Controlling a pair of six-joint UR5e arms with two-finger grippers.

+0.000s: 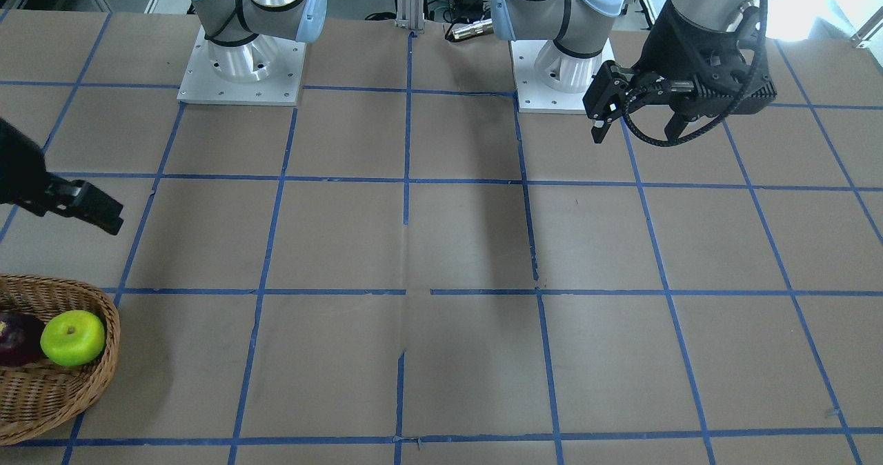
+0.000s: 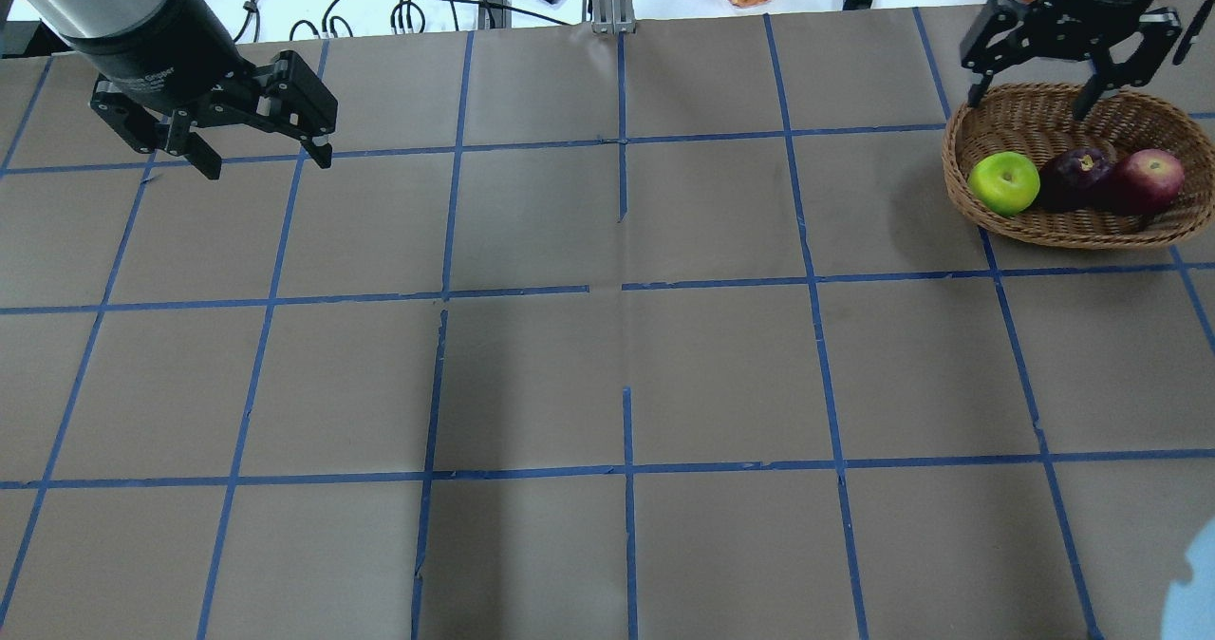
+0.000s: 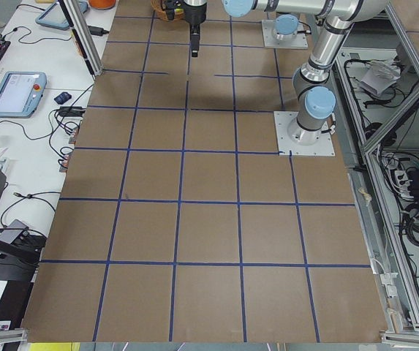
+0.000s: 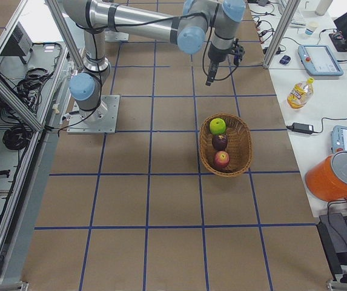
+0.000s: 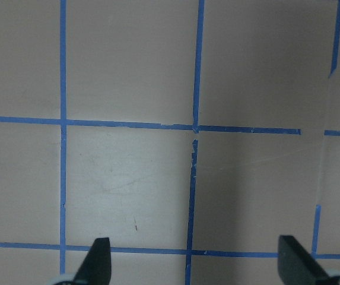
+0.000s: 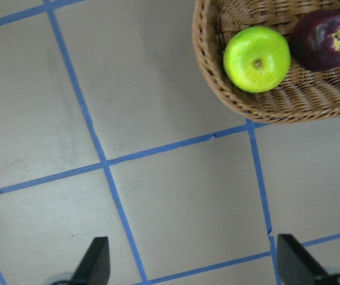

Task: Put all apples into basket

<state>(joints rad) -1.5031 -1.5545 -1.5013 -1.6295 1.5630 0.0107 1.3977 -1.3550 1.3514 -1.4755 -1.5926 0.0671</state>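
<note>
Right gripper (image 2: 1028, 103) spread wide; basket (image 2: 1082, 230) holds green apple (image 2: 1004, 183), maroon apple (image 2: 1073, 177), red apple (image 2: 1149, 179).

Oval wicker basket (image 2: 1063, 232), holding lime-green apple (image 2: 1003, 183), dark maroon apple (image 2: 1073, 177), red apple (image 2: 1148, 179) in a row

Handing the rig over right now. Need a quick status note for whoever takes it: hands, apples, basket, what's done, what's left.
Left hand: open, empty, over bare table, far from the basket.
Right hand: open, empty, raised near the basket, touching nothing.
Apples: the green apple, purple apple and red apple lie side by side in the basket.
Done: all three are in.
Left: likely nothing to move; just park the arms.
</note>
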